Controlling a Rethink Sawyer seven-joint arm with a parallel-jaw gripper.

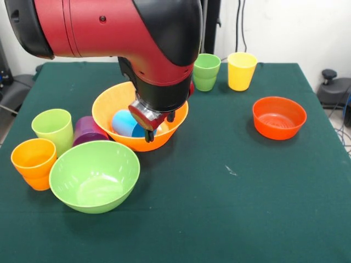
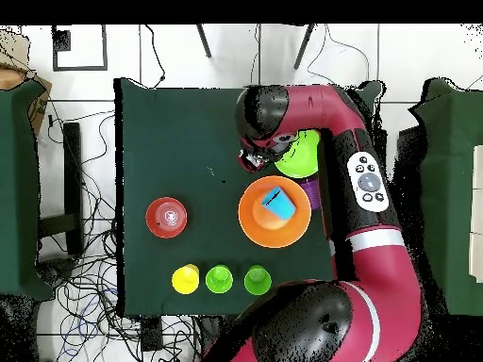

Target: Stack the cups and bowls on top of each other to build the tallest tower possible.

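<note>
Barely begun, I'd say: only a blue cup (image 1: 125, 123) lies tipped inside the large orange bowl (image 1: 109, 107) at centre frame, the pincer (image 1: 159, 127) hanging just on the near side of it with fingers I cannot judge, while the other cups and bowls sit scattered about the table (image 1: 230, 208).

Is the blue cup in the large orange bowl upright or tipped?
Tipped. The blue cup lies on its side inside the large orange bowl, its side wall showing.
</note>
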